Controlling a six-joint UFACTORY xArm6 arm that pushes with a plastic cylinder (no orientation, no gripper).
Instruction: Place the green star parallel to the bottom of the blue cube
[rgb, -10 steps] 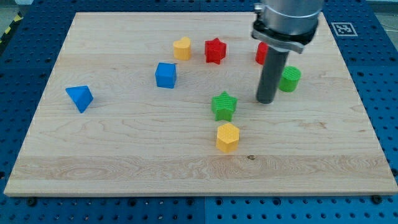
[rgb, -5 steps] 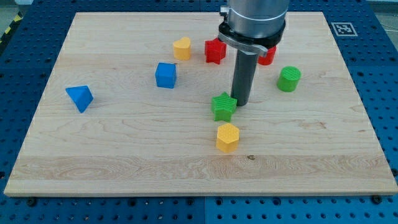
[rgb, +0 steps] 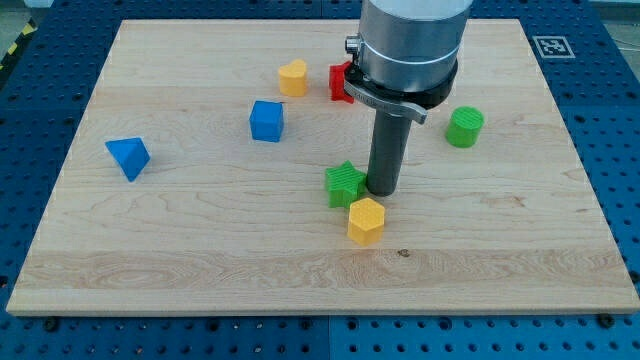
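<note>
The green star (rgb: 345, 184) lies near the board's middle, just above the yellow hexagonal block (rgb: 366, 220). My tip (rgb: 382, 191) touches the star's right side. The blue cube (rgb: 267, 120) sits up and to the left of the star, about a hand's width away.
A blue triangular block (rgb: 128, 157) lies at the view's left. A yellow block (rgb: 292, 77) and a red block (rgb: 339, 82), partly hidden by the arm, sit near the top. A green cylinder (rgb: 464, 127) stands at the right. The wooden board (rgb: 200, 240) rests on a blue perforated table.
My tip moved left from beside the green cylinder to the green star and pushed the star left and slightly down, closer to the yellow hexagonal block.
</note>
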